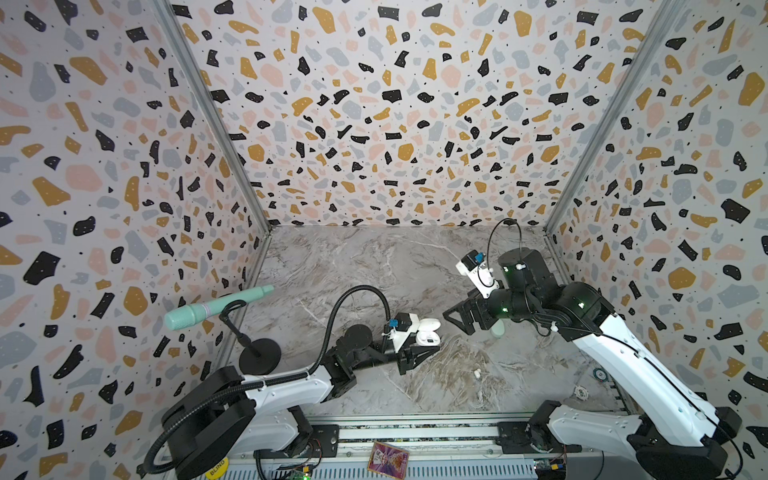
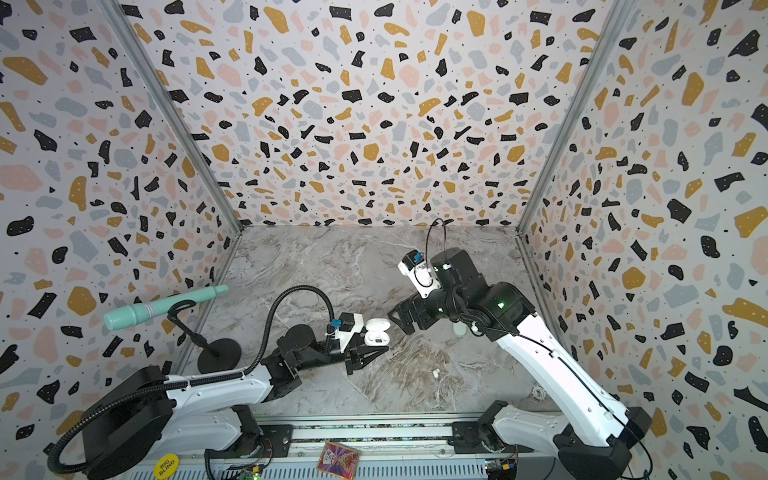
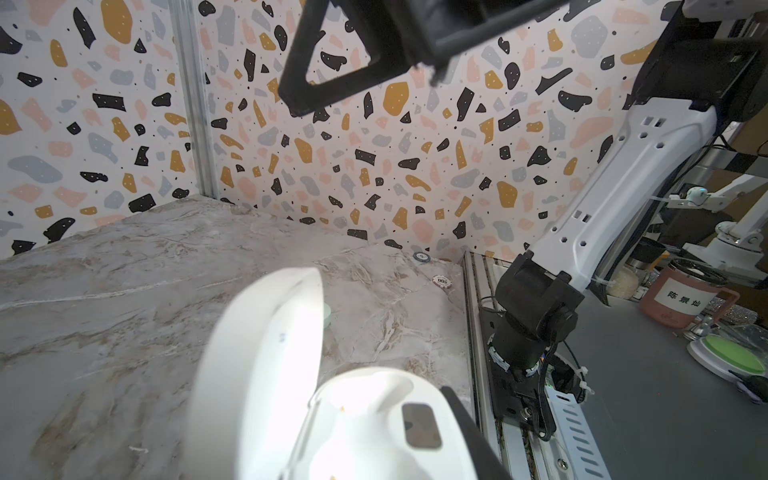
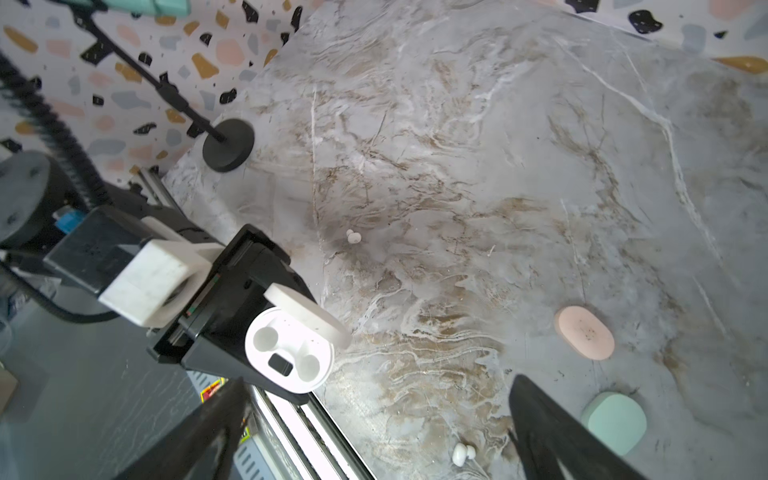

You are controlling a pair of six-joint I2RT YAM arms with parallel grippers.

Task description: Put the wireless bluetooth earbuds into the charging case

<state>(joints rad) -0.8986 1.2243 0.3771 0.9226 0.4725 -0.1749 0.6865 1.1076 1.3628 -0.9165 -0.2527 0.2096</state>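
Wireless bluetooth earbuds [image 4: 353, 237]: two counted, both white, both loose on the marble tabletop [image 4: 457, 145], well apart. The second earbud [image 4: 461, 454] lies close to the right hand's fingers in the right wrist view. The top views show only one earbud [image 1: 477, 372], on bare marble between the two arms, nearer the front rail than the white case.

Left to right in both top views:
- One mint microphone [image 1: 216, 309], tilted in one black stand [image 1: 259, 355] by the left wall.
- One printed card [image 1: 388, 457] on the front rail.
- Left hand [image 1: 424, 349] clamped on the one white charging case [image 1: 428, 334], lid hinged open. The right wrist view shows two round wells in it, both empty, with a dark rectangle between them. In the left wrist view the case is close and blurred, lid up.
- Right hand [image 4: 378, 382] just right of that case, fingers spread wide, holding nothing, hovering over the tabletop.
- One mint case [image 1: 497, 330], shut, partly hidden under the right arm.
- One pink case [image 4: 584, 332], shut, flat on the tabletop near the mint one, seen only in the right wrist view. That makes three cases in all.
- Two poker chips [image 1: 582, 391] near the right wall, toward the front.
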